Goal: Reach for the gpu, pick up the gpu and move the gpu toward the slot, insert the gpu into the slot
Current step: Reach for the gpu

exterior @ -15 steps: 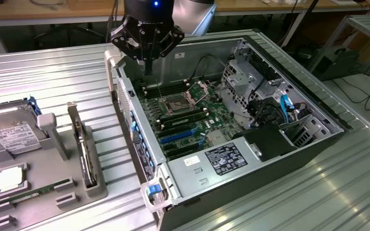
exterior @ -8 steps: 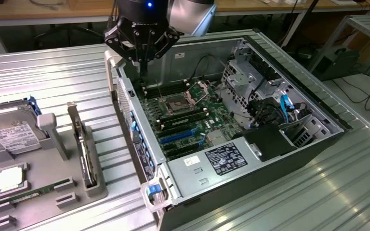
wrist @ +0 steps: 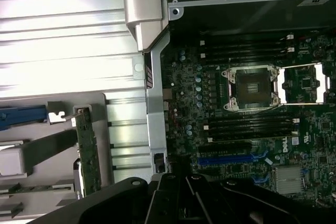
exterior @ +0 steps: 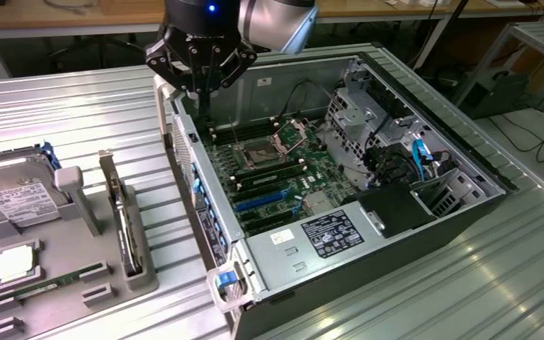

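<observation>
The gpu (exterior: 127,228) stands on edge in a grey holder on the exterior view's left, its silver bracket (exterior: 108,173) pointing up; its green card edge also shows in the wrist view (wrist: 87,153). My gripper (exterior: 201,105) hangs shut and holds nothing, above the back wall of the open computer case, well away from the gpu. The gripper's dark body (wrist: 181,200) shows in the wrist view. Blue slots (exterior: 258,203) lie on the motherboard inside the case, seen from the wrist too (wrist: 229,159).
A grey fixture tray (exterior: 64,283) holds a silver hard drive (exterior: 17,198), a processor chip (exterior: 15,263) and a green memory stick (exterior: 45,287). The case (exterior: 470,170) holds an open processor socket (wrist: 250,88), cables and a power supply (exterior: 333,234). Ribbed metal table all around.
</observation>
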Robot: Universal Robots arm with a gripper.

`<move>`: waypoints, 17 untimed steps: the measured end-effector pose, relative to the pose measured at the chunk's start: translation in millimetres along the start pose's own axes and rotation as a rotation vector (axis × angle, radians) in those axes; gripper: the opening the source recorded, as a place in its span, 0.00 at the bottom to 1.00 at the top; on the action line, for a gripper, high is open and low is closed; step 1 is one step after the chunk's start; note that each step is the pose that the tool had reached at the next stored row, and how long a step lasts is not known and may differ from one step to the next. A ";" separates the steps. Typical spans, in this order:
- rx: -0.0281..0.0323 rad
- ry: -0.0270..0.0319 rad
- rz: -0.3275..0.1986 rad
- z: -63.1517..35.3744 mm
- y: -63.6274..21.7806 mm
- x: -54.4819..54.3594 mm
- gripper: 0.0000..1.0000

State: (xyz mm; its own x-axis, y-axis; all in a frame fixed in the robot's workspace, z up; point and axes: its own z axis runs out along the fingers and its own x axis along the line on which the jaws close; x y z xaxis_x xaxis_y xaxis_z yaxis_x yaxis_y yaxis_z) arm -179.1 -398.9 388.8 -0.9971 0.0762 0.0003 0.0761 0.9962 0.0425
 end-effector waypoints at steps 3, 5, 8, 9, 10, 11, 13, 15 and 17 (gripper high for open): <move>0.0004 0.0037 0.000 0.4 -0.3 4.2 0.11; 0.0005 0.0056 0.000 0.7 -0.5 6.3 0.11; 0.0007 0.0085 0.000 1.0 -0.8 9.6 0.11; 0.0008 0.0095 0.000 1.1 -0.9 10.7 0.11; 0.0008 0.0103 0.000 1.3 -1.0 11.8 0.11; 0.0010 0.0113 0.001 1.4 -1.0 12.9 0.11; 0.0010 0.0132 0.001 1.7 -1.2 15.0 0.11; 0.0012 0.0152 0.001 1.9 -1.4 17.1 0.11; 0.0014 0.0175 0.001 2.2 -1.6 19.4 0.11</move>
State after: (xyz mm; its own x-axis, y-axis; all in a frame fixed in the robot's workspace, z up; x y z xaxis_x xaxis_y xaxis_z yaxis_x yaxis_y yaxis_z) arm -198.5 -398.9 386.6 -0.9969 0.0762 0.0179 0.0769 0.9962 0.0411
